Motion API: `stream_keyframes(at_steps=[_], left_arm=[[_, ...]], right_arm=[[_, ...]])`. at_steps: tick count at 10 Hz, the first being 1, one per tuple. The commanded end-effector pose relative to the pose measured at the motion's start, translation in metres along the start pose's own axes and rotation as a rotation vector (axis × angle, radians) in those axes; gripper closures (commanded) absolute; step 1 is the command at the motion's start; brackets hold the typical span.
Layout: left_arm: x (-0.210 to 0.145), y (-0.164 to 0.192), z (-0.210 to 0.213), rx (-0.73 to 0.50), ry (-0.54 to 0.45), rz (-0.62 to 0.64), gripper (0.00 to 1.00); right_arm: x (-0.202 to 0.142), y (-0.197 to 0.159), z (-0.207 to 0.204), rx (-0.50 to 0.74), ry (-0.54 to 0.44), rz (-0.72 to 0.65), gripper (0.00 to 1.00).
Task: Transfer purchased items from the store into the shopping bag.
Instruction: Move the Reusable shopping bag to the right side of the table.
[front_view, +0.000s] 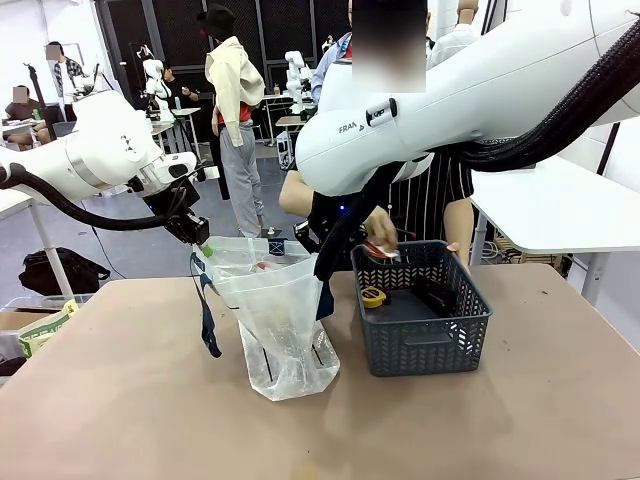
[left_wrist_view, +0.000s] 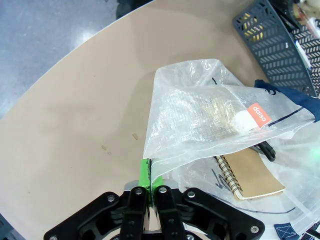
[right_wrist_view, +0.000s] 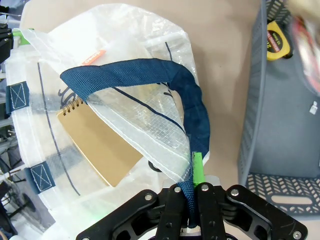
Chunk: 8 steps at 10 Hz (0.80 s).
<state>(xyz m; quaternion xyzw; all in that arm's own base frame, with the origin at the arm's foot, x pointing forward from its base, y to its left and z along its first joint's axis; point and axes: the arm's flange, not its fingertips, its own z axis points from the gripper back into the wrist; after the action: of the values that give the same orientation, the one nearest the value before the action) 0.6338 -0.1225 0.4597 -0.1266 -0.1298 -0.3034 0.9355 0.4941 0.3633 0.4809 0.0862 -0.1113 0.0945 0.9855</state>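
One notebook (right_wrist_view: 97, 145) inside bag (front_view: 285, 320); basket (front_view: 425, 345) beside.

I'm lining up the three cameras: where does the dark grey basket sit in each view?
Front view: basket right of centre on the table, right of the shopping bag.
Left wrist view: its mesh corner at top right, beyond the bag.
Right wrist view: along the right edge, yellow tape measure inside.
Shared landmark: the bag, beside it in all three.

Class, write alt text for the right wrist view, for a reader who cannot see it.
The right gripper is shut on the navy strap handle of the shopping bag, a tan spiral notebook visible inside. Beside it stands the grey basket with a yellow tape measure.
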Motion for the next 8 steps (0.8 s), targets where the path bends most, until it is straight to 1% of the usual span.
stream_keyframes(at_steps=[1,8], left_arm=[[-0.0038,0.0018,0.0029,0.009,0.003,0.007,1.00],[-0.0038,0.0018,0.0029,0.009,0.003,0.007,1.00]], right_arm=[[0.0003,-0.0032,0.0005,0.011,0.005,-0.010,1.00],[0.0003,-0.0032,0.0005,0.011,0.005,-0.010,1.00]])
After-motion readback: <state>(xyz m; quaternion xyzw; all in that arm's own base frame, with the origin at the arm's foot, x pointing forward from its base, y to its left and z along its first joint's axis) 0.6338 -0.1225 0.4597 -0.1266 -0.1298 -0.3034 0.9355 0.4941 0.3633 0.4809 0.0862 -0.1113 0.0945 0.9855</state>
